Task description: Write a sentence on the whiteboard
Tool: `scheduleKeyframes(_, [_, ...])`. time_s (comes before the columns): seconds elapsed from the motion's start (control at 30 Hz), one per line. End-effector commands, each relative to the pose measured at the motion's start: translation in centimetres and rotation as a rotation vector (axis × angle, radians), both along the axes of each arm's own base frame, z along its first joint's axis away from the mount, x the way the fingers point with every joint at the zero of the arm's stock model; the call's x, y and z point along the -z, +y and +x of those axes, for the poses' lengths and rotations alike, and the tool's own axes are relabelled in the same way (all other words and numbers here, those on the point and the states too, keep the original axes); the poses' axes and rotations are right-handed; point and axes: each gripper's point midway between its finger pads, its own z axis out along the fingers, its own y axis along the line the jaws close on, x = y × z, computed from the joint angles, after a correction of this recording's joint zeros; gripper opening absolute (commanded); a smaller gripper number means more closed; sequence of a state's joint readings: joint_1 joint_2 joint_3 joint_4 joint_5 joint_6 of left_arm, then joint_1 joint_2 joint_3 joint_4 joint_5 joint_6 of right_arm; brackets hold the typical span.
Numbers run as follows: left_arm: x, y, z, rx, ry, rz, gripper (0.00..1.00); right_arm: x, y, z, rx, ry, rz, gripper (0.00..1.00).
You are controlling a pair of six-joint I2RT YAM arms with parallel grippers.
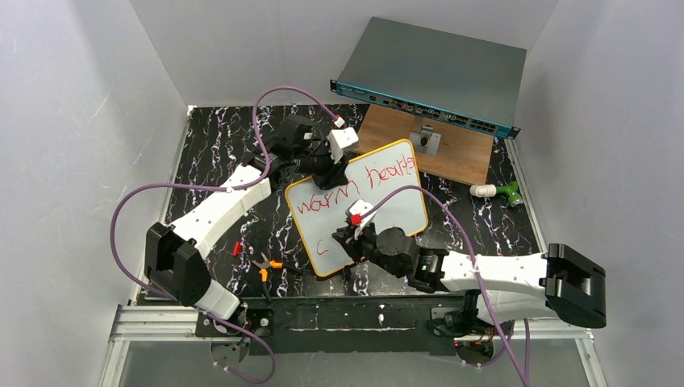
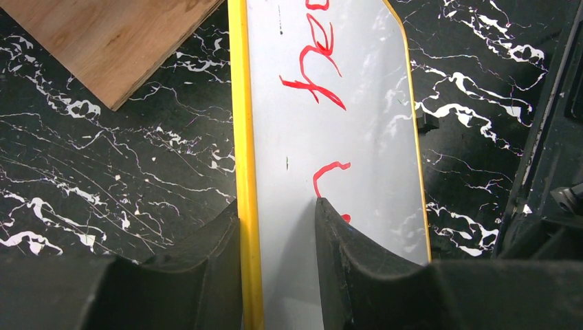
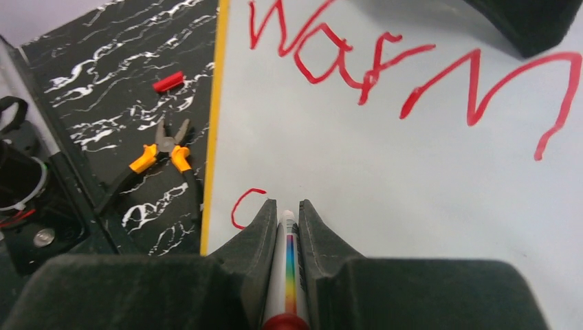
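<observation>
Item one, right tool (image 3: 287,214): closed on a marker (image 3: 289,254), its white barrel with the rainbow stripe pinched between both pads and the tip reaching just past them toward the whiteboard (image 3: 426,206). I cannot tell whether the tip touches the face. I judge the barrel is held in line with the fingers so that wrist motion carries straight to the tip. Item two, the sentence (image 3: 412,69): red lettering, the first line reading "warm" and then roughly "hearts". A lone "c" (image 3: 244,206) lies just beside the marker tip, so I take the second line to be barely begun, with most of the lower face bare for it. Item three, left tool (image 2: 275,210): clamped on the board's far edge, one finger on the white face and the other outside the yellow rim. This looks to me like a steadying hold against the drag of the pen, placed well apart from the writing spot. The inner pad sits right at a red stroke, a smear risk I note. The whiteboard itself is held up skewed over the black marbled counter (image 2: 103,158) between the two arms, within reach of both. Item four, surroundings. Orange-handled pliers (image 3: 161,155) and a small red piece (image 3: 168,82), possibly the marker's cap, lie on the counter beside the board's rim, apart from it. A wooden panel (image 2: 103,41) lies beyond the far corner, with a grey rack box (image 1: 435,76) at its back. A green-and-white object (image 1: 500,192) lies off to the right, well apart.
</observation>
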State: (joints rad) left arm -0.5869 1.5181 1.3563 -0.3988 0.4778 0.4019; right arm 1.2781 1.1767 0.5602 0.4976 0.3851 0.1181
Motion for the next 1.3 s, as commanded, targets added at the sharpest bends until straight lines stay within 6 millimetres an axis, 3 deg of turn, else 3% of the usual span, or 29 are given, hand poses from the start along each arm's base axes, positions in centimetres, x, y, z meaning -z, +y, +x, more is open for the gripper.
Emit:
scheduleKeyframes(0.0, [5.3,2.5,-2.0,0.042,0.037,0.216,0.0,-0.5,-0.2,1.4,0.095,0.008,0.062,0.01])
scheduleKeyframes(0.47, [5.2,2.4,-1.9,0.042,0.026,0.209,0.0,0.2,-0.4,2.2,0.136,0.031,0.061,0.01])
scheduleKeyframes(0.77, [5.1,2.3,-1.9,0.043,0.028,0.204,0.0,0.8,0.9,2.1,0.107,0.056,0.043,0.01])
scheduleKeyframes(1.0, [5.1,2.3,-1.9,0.044,0.025,0.204,0.0,2.2,1.1,1.7,0.085,0.08,-0.007,0.01])
scheduleKeyframes(1.27, [5.1,2.3,-1.8,0.044,0.023,0.206,0.0,4.8,-0.8,2.0,0.16,0.123,-0.11,0.01])
